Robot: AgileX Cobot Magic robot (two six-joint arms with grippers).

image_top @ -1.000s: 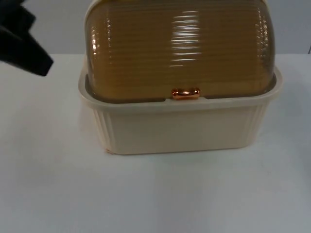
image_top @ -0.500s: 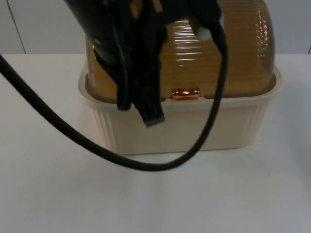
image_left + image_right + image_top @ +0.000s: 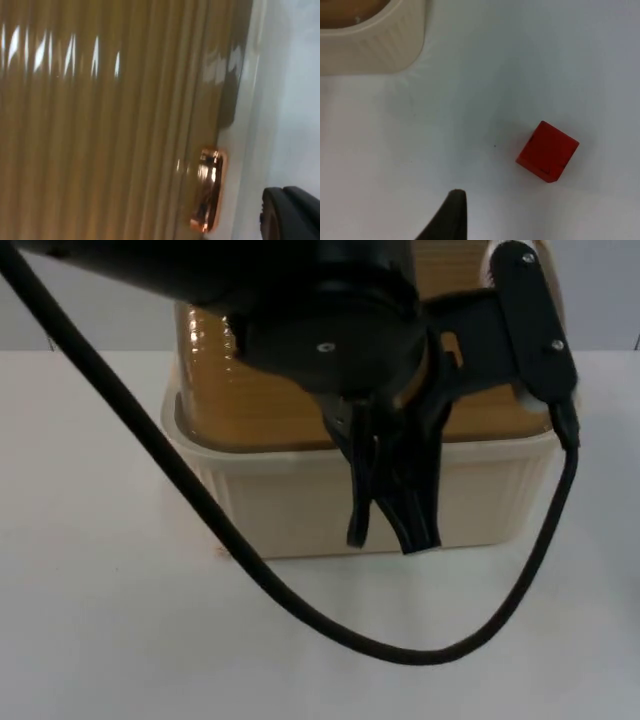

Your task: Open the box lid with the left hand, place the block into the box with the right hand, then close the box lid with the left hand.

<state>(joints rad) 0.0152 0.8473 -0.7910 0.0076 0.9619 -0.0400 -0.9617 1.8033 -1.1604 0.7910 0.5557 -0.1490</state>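
Cream box [image 3: 300, 502] at centre of top view, on white bench [image 3: 120, 620]; amber ribbed lid [image 3: 250, 390] down over it. We see copper handle [image 3: 209, 190] at lid's front edge in left wrist view. Left claw [image 3: 392, 535] hangs before box front wall, fingers slightly spread, pinching nothing. Red block [image 3: 547, 151] lies on bench, apart from box corner. Right claw [image 3: 445, 220] above bench near block; we cannot tell its state.
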